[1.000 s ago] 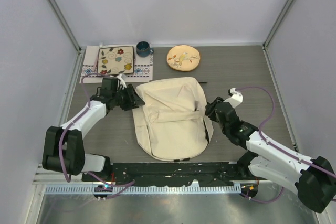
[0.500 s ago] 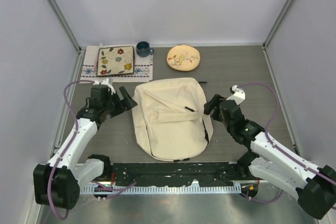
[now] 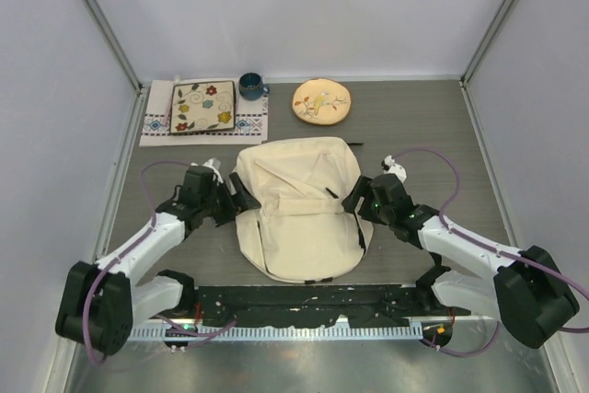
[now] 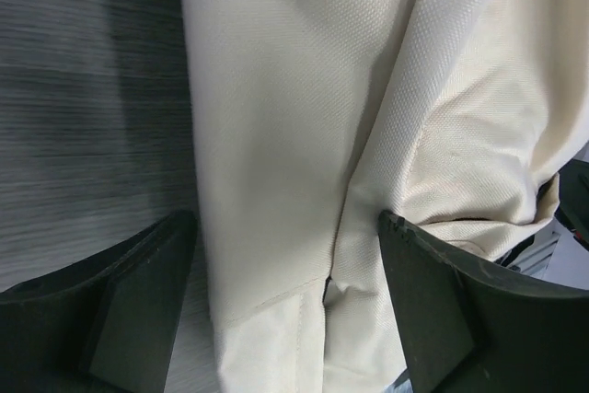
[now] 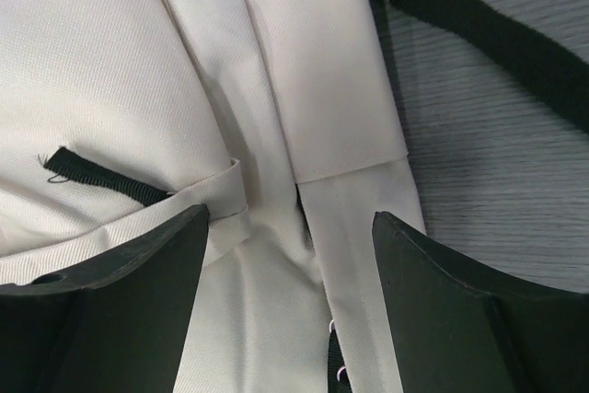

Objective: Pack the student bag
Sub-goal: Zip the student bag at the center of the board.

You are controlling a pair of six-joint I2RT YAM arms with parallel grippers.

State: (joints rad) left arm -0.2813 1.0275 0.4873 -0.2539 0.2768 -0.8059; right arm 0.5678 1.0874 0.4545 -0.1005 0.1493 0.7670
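1. The left gripper (image 3: 239, 202) is at the left edge of the student bag (image 3: 299, 223). Its two fingers are spread wide. The cream cloth lies between them and is not pinched.
2. The student bag lies flat on the gray table (image 3: 423, 135), in the middle, between both grippers.
3. The right gripper (image 3: 355, 198) is at the bag's right edge, near a black strap (image 5: 479, 34). Its fingers are spread wide too and hold nothing.
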